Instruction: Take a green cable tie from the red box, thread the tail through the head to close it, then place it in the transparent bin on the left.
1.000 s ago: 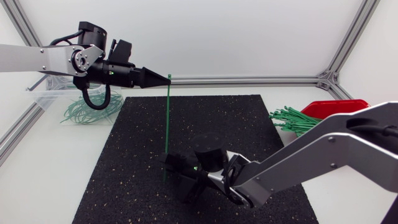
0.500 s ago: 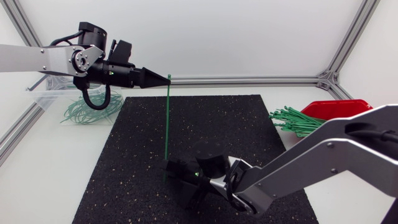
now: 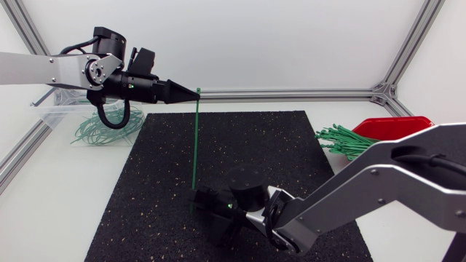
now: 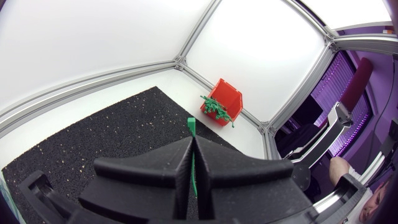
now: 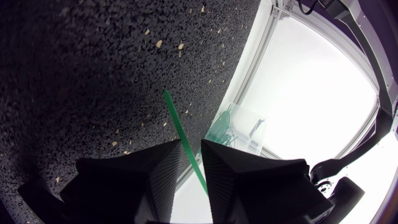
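Note:
A green cable tie [image 3: 196,138] hangs straight down over the black mat [image 3: 247,138]. My left gripper [image 3: 195,92] is shut on its top end; the left wrist view shows the tie's head [image 4: 191,124] poking out past the closed fingertips of this gripper [image 4: 193,146]. My right gripper [image 3: 201,198] sits low over the mat at the tie's tail. In the right wrist view the tail [image 5: 177,121] runs between that gripper's [image 5: 193,149] fingers with a gap still showing. The red box [image 3: 393,127] stands at the right, the transparent bin [image 3: 54,113] at the left.
A bundle of green ties [image 3: 346,140] spills from the red box [image 4: 225,99] toward the mat. Several closed tie loops [image 3: 98,132] lie at the bin's front. Aluminium frame rails run along the table's back and sides.
The right gripper's fingers have narrowed around the tie's tail, and the right arm has sunk slightly. The left arm and the tie's top end have not moved.

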### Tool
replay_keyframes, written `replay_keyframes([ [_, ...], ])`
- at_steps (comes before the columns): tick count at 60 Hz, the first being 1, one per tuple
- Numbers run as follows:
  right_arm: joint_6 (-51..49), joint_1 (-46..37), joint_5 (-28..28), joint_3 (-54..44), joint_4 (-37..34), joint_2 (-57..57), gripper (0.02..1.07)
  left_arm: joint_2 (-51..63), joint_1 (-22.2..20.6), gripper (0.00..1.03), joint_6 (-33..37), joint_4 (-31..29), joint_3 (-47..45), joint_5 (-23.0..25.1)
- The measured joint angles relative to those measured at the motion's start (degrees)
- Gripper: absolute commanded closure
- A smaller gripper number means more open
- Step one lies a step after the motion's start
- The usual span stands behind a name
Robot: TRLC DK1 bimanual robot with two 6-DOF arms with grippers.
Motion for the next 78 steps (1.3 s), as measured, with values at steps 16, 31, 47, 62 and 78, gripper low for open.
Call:
replay_keyframes([
  [16, -0.6, 0.0, -2.0, 0.0, 0.8, 0.1, 0.8, 0.0, 0.0, 1.0, 0.0, 0.0, 0.0, 0.0],
  [31, -0.8, 0.0, -2.4, 0.0, 1.0, 0.1, 0.81, 0.0, 0.0, 1.0, 0.0, 0.0, 0.0, 0.0],
  [47, -1.0, 0.8, -2.4, 0.0, 1.0, 0.1, 1.0, 0.0, 0.0, 1.0, 0.0, 0.0, 0.0, 0.0],
  [62, -1.3, 0.8, -2.3, 0.5, 1.0, 0.1, 1.0, 0.0, 0.0, 1.0, 0.0, -0.2, 0.0, 0.0],
  [78, -1.3, 0.8, -2.4, 1.0, 1.0, 0.0, 1.01, 0.0, 0.0, 1.0, 0.1, -0.2, 0.0, 0.0],
])
